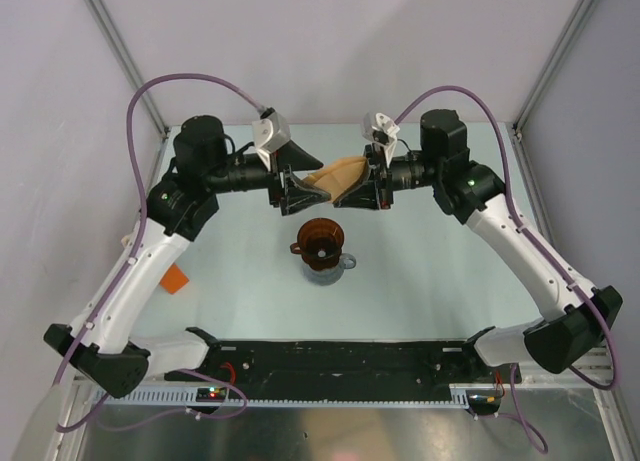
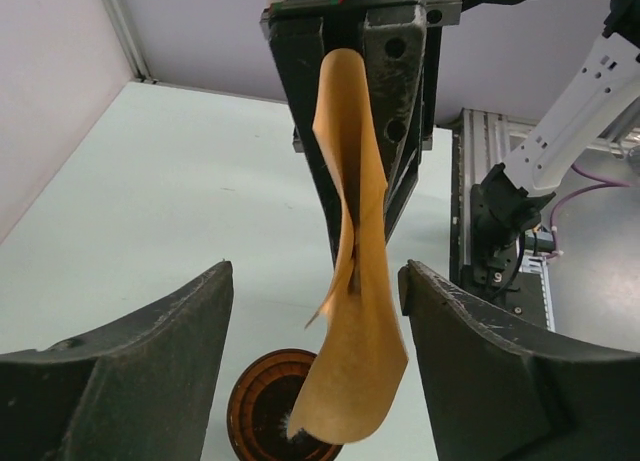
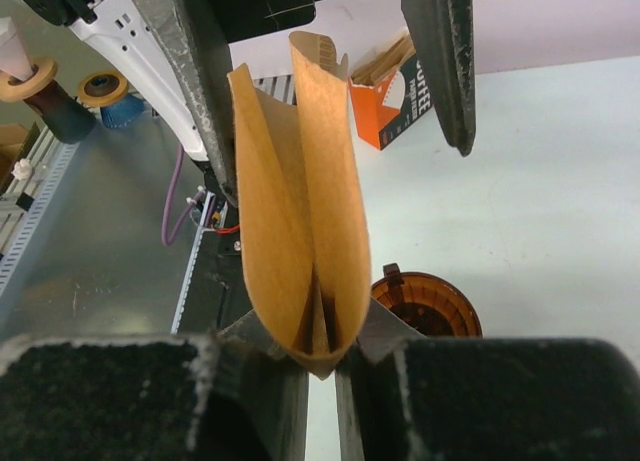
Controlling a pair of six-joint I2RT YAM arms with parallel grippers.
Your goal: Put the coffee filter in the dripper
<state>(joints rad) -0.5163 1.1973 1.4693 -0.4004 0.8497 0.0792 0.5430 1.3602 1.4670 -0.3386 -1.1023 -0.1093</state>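
The tan paper coffee filter [image 1: 337, 171] hangs in the air between the two grippers, above and behind the dripper [image 1: 320, 241]. My right gripper [image 1: 358, 193] is shut on the filter's folded edge; in the right wrist view the filter [image 3: 300, 211] rises from the closed fingers [image 3: 322, 356], partly spread open. My left gripper [image 1: 293, 193] is open, with its fingers on either side of the filter [image 2: 355, 281] and not touching it [image 2: 315, 271]. The reddish-brown dripper shows below in both wrist views [image 2: 262, 406] [image 3: 432, 303].
The dripper stands on a clear jug [image 1: 330, 269] with a handle. An orange filter box [image 1: 175, 278] lies at the left of the table, also seen in the right wrist view [image 3: 392, 103]. A black rail [image 1: 330, 359] runs along the near edge.
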